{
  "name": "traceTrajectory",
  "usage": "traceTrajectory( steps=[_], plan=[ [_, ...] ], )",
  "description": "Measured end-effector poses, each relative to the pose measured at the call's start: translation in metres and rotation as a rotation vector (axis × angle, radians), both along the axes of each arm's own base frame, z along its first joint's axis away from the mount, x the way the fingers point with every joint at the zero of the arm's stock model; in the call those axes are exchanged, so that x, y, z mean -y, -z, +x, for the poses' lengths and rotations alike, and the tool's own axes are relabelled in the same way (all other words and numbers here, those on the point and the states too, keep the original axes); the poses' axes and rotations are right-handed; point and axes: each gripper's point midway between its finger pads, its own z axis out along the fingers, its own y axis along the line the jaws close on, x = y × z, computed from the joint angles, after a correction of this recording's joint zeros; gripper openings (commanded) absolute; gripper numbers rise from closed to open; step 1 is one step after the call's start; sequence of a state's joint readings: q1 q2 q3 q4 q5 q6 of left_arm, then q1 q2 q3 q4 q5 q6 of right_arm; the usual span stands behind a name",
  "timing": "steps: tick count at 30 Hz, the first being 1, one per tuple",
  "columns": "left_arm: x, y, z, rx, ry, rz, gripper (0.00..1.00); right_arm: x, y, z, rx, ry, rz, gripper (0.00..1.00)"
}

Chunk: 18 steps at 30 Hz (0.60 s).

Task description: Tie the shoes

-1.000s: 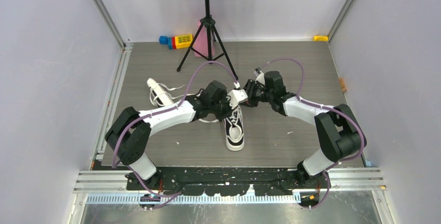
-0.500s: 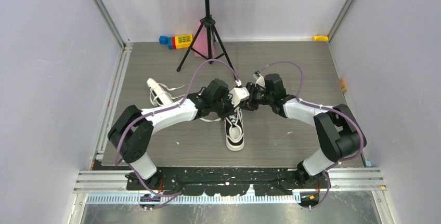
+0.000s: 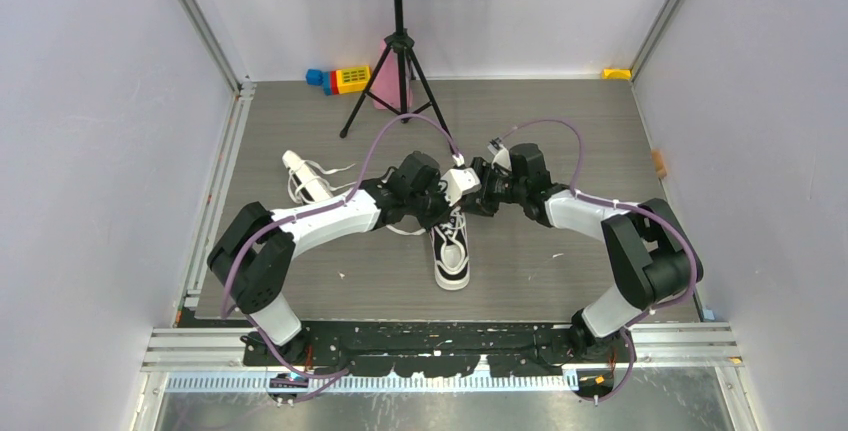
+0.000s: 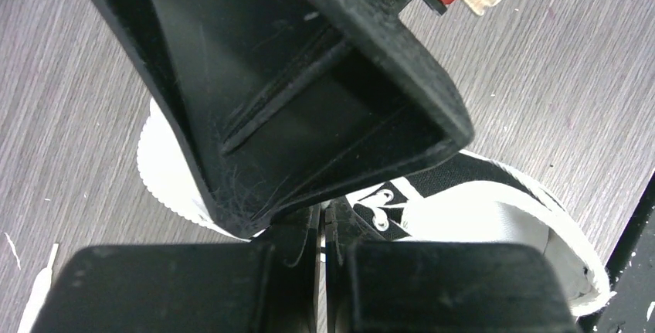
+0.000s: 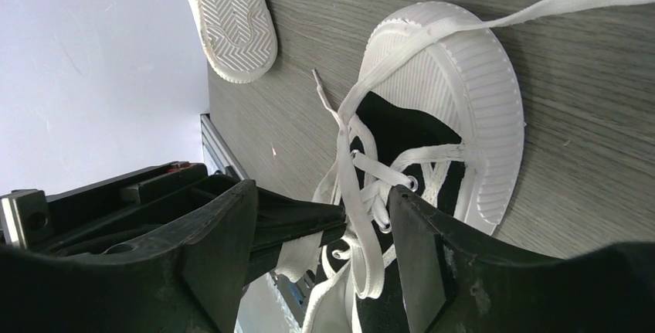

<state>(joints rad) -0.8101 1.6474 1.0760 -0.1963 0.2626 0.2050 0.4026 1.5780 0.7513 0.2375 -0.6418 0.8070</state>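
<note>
One black sneaker with white toe cap (image 3: 452,256) stands upright mid-table, toe toward the back. It also shows in the left wrist view (image 4: 463,209) and the right wrist view (image 5: 456,78). The other shoe (image 3: 303,176) lies on its side at the left, sole showing (image 5: 232,16). My left gripper (image 3: 443,213) (image 4: 320,263) is over the upright shoe's lacing, jaws pressed together on a thin white lace. My right gripper (image 3: 472,201) (image 5: 324,256) is open. Its fingers straddle a loop of white lace (image 5: 351,202) and the left gripper's fingertips (image 5: 297,221).
A black tripod music stand (image 3: 400,71) stands at the back, with coloured blocks (image 3: 340,79) and a pink object (image 3: 385,86) beside it. A yellow piece (image 3: 617,73) lies in the back right corner. Aluminium rails (image 3: 215,201) edge the left side.
My right gripper has opened wider over the shoe. The left gripper shifted slightly right. The shoes have not moved.
</note>
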Motion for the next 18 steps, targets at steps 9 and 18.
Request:
traceTrajectory(
  steps=[9,18],
  plan=[
    [-0.001,0.004,-0.001,-0.019,-0.011,0.004,0.00,0.002,0.019,-0.006,-0.051,-0.019,-0.013,0.59],
    [-0.003,0.008,-0.004,-0.034,-0.014,0.020,0.00,-0.001,0.026,-0.012,-0.107,-0.053,0.011,0.47]
  ],
)
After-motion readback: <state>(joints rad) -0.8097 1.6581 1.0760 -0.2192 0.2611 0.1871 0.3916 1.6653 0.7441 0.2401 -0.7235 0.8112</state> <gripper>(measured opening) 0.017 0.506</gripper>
